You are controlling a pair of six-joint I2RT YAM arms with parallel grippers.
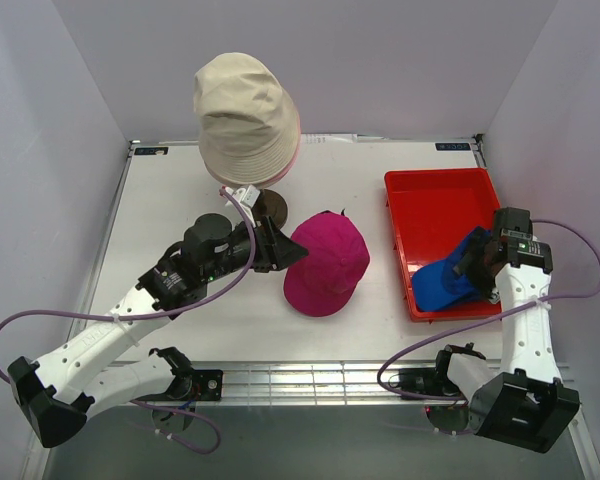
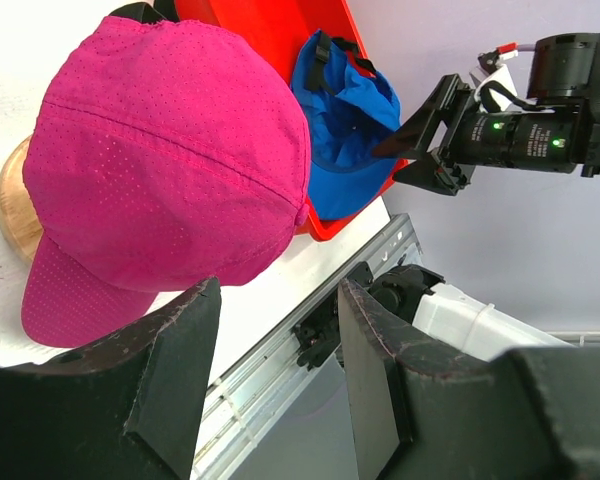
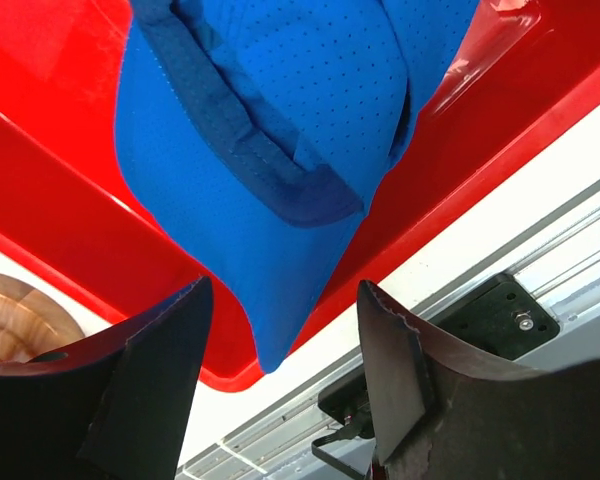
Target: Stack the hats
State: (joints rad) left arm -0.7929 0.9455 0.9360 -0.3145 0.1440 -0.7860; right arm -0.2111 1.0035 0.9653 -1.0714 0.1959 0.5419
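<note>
Magenta cap (image 2: 170,160) lies beyond the left gripper (image 2: 277,290)'s spread fingers; blue cap (image 3: 270,150), inside a red tray (image 3: 40,200), sits between the right gripper (image 3: 282,290)'s parted fingers.

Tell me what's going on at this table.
Two robot arms are reaching for hats. The beige bucket hat sits at the back on a stand. The left gripper, open, is beside the magenta cap on the table. The right gripper, open, hovers at the edge of the blue cap, which lies inside the red tray's near rim.

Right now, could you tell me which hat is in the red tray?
The blue cap, lying at the tray's near rim; the magenta cap and beige hat are outside it.
</note>
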